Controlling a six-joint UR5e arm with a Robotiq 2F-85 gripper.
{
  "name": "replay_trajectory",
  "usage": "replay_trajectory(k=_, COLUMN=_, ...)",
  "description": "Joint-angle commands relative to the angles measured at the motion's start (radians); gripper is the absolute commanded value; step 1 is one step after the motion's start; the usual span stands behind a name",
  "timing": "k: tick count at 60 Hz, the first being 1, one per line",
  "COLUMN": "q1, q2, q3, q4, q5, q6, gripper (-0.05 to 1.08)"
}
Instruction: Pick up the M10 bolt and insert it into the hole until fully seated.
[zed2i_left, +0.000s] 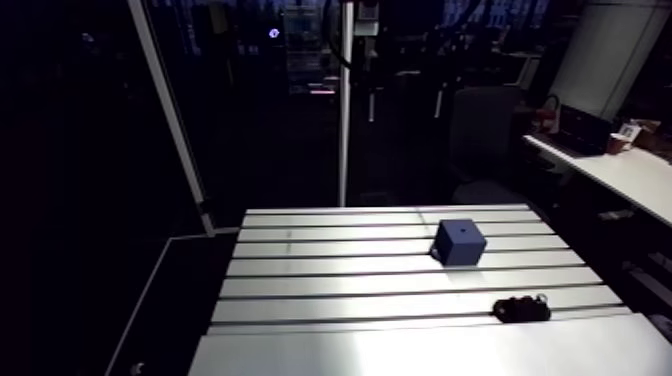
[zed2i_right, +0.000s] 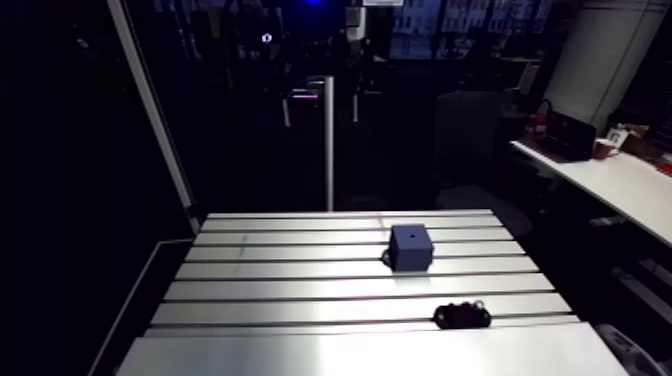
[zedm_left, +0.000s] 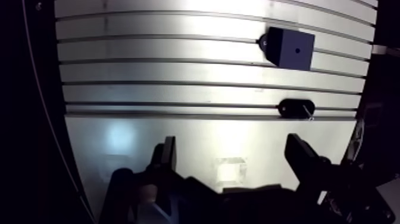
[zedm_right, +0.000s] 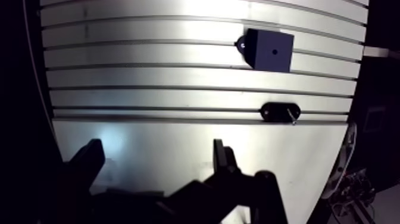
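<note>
Slotted table (zed2i_left: 400, 340) | blue block (zed2i_left: 460, 241), hole on top | black oval part (zed2i_left: 521, 309) nearby | claw (zedm_left: 233, 149) wide, empty

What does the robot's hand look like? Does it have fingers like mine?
Not quite like yours. The gripper has just two fingers, both black, chunky and flat-sided with squared tips. The body they grow out of is dark and bulky too. No writing or markings can be made out on it. The rest of the arm does not show in these pictures.
</note>
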Motion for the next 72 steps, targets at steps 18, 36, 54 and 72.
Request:
replay_trajectory(k=18, q1=0.037, q2=0.032, q3=-0.061, q4=0.023, q5=0.031, q6=-0.035, gripper=0.01)
replay_trajectory(k=36, q1=0.029, q2=0.039, q3=-0.066, q4=0.016, q5=0.023, q6=-0.052, gripper=0.01)
replay_trajectory(k=54, q1=-0.088, q2=0.034, q3=-0.03, q4=-0.019, q5=0.02, q6=-0.156, gripper=0.01)
replay_trajectory(k=72, q1=-0.238, q2=0.022, q3=0.089, q4=-0.176, q5=0.021, q6=-0.302, gripper=0.01)
